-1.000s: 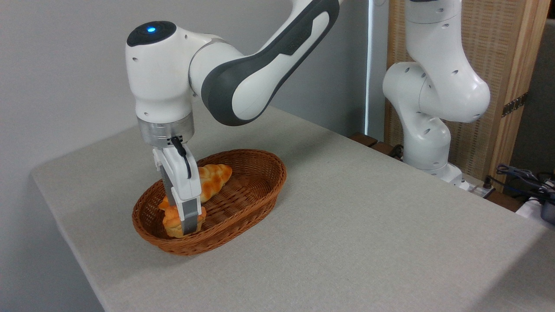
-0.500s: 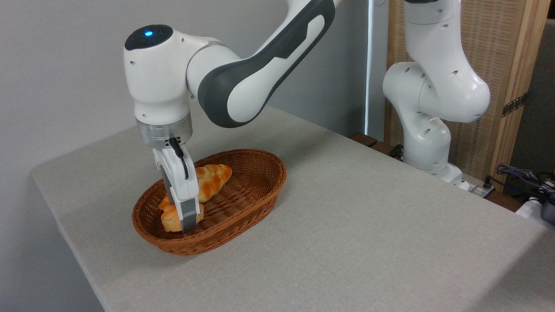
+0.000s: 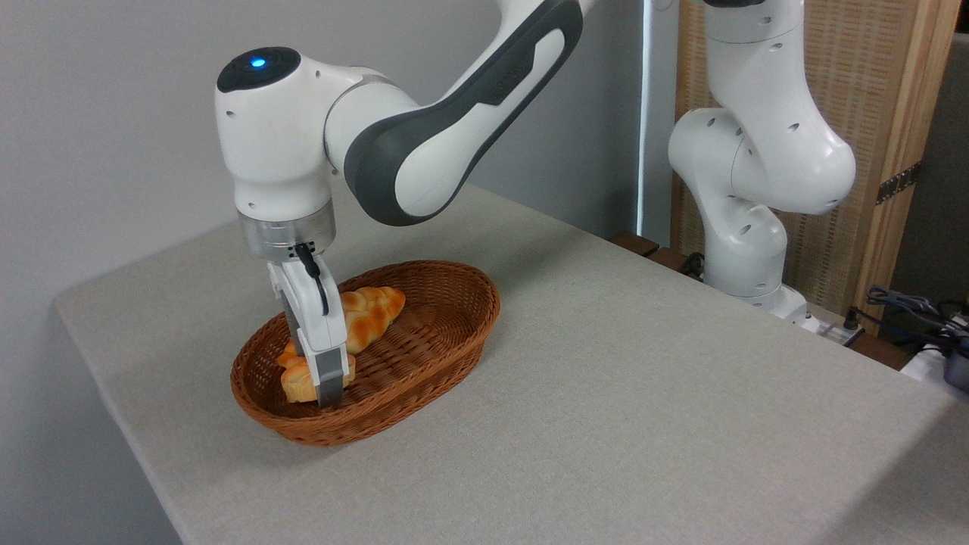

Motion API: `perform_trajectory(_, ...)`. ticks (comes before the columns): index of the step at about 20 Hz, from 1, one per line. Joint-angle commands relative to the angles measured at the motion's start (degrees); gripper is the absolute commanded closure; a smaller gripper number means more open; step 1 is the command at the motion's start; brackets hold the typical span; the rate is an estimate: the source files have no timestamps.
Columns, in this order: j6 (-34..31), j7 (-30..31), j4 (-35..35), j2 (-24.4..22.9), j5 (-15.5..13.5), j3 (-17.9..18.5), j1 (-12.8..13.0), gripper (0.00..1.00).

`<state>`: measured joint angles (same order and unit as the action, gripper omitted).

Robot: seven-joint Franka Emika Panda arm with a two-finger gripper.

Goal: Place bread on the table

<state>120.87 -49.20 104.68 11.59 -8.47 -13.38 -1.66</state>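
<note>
Grey-clothed tabletop [image 3: 606, 393], lower left: bread [image 3: 301, 382] is flanked by the jaws inside basket [image 3: 424, 363]; whether they are closed on it is hard to tell, and a firm grip is required before lifting it clear.

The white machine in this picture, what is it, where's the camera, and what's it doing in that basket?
It is a robot arm, a jointed white and grey limb bolted beside the table. One fixed camera looks down at the table from the front, at an angle. At the arm's tip is a gripper with two jaws that pinch things like tongs.

On the cloth-covered table sits a brown wicker basket. Inside it lie a long braided loaf and a small round orange bun, the bread.

The gripper reaches down into the basket, with its jaws on either side of the bread, though whether they are closed on it is hard to tell. Whether the bread is on the basket floor or just above it is also hard to tell. It is not on the table yet.
</note>
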Motion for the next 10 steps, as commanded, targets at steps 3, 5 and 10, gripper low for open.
perform_trajectory(3,1.13,-0.29,0.61,-0.34,0.65,-0.07,-0.01,0.58)
perform_trajectory(5,1.13,-0.37,0.61,-0.34,0.65,-0.07,-0.01,0.58)
perform_trajectory(10,1.13,-0.37,0.52,-0.34,0.65,-0.07,-0.01,0.57)
